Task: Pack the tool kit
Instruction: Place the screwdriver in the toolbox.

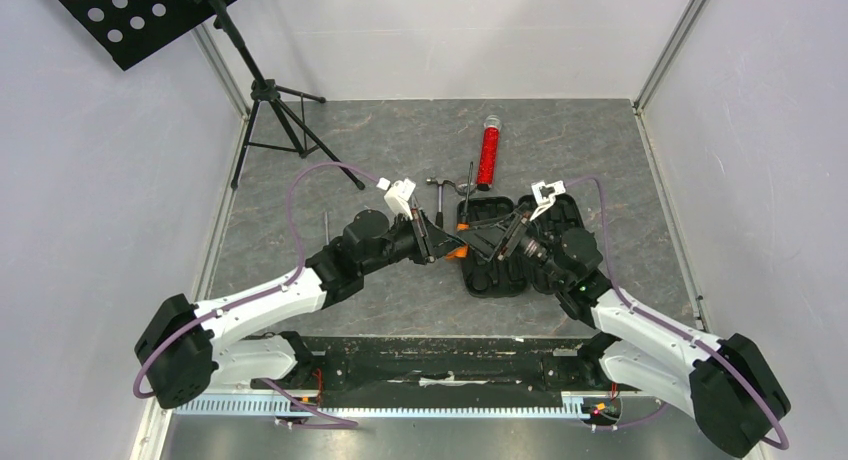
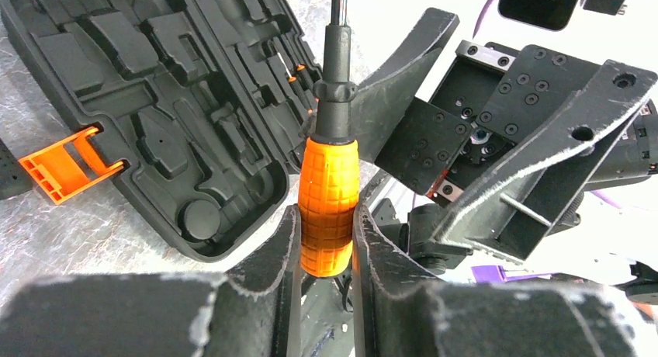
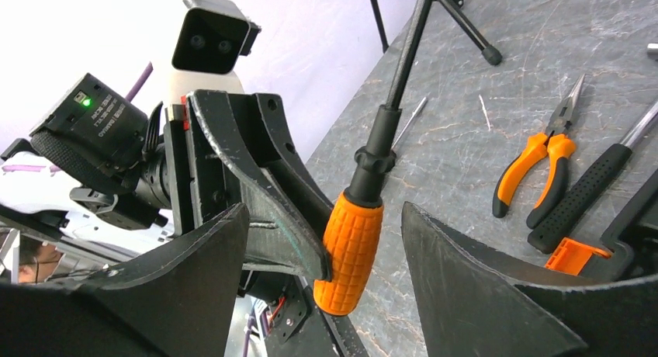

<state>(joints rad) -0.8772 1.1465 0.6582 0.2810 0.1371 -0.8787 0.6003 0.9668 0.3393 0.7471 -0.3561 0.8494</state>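
The tool kit's black case (image 1: 492, 280) lies open on the table, moulded slots (image 2: 155, 101) up, orange latch (image 2: 66, 167) at its edge. My left gripper (image 2: 326, 217) is shut on the orange handle of a screwdriver (image 2: 330, 194), whose black shaft (image 1: 468, 192) points away. My right gripper (image 3: 326, 217) stands open with a finger on each side of that handle (image 3: 353, 248), and neither finger (image 3: 465, 287) touches it. Both grippers (image 1: 470, 242) meet over the case's left edge. Orange-handled pliers (image 3: 543, 171) and a hammer (image 1: 440, 187) lie on the table beyond the case.
A red tube (image 1: 489, 155) lies behind the case. A black tripod stand (image 1: 275, 110) with a perforated plate (image 1: 130, 10) stands at the back left. A thin metal rod (image 1: 326, 225) lies left of the arms. White walls close in the table.
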